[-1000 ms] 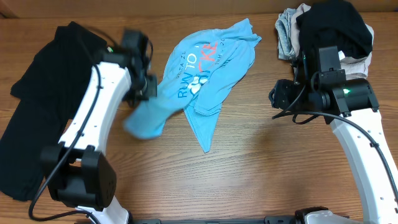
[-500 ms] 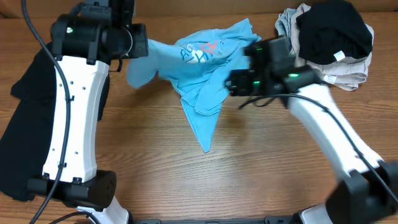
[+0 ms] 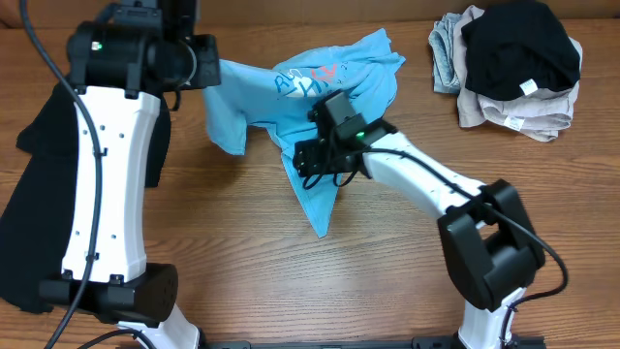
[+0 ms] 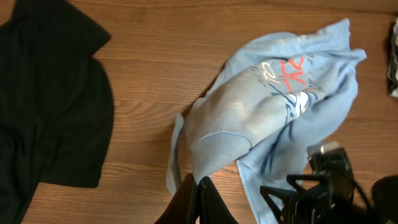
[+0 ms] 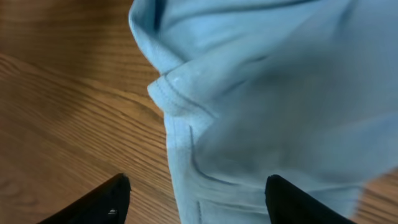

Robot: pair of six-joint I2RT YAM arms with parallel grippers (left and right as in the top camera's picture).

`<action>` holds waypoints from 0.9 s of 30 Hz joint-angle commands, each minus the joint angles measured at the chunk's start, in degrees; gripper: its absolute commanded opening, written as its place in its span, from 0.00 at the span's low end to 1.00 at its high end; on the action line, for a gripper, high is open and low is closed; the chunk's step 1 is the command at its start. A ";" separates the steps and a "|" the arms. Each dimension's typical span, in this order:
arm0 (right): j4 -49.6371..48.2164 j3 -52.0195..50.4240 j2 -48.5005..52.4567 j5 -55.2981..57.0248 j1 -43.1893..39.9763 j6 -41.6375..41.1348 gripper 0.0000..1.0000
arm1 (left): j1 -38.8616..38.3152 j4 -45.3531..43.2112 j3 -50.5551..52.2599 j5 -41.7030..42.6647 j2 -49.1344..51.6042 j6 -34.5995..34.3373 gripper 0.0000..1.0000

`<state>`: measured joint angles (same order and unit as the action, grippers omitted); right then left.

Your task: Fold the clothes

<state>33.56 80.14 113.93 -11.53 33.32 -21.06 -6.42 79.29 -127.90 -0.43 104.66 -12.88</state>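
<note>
The light blue T-shirt (image 3: 310,107) with white and red-orange lettering lies crumpled at the table's middle back. My left gripper (image 3: 206,66) is shut on its left edge and holds that part lifted; the left wrist view shows the shut jaws (image 4: 200,183) pinching the cloth (image 4: 249,118). My right gripper (image 3: 308,163) is open over the shirt's lower point, its fingers (image 5: 196,193) straddling a seamed fold (image 5: 249,124). A plain black garment (image 3: 58,165) lies at the left, partly behind the left arm.
A pile of grey and beige clothes topped by a black garment (image 3: 513,58) sits at the back right. The black garment also fills the left of the left wrist view (image 4: 50,93). Bare wood lies in front of the shirt.
My left gripper has lifted the shirt's left edge up and back. My right arm has swung from the right side across to the shirt's lower part.
</note>
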 commanded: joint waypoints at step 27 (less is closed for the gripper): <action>34.95 11.15 -15.23 8.74 -17.29 -0.15 0.04 | 10.19 -0.66 -5.03 1.55 -0.22 1.38 0.04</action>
<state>65.80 87.70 106.45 -2.57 19.73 -25.45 3.07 78.46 -129.69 0.89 104.66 -12.86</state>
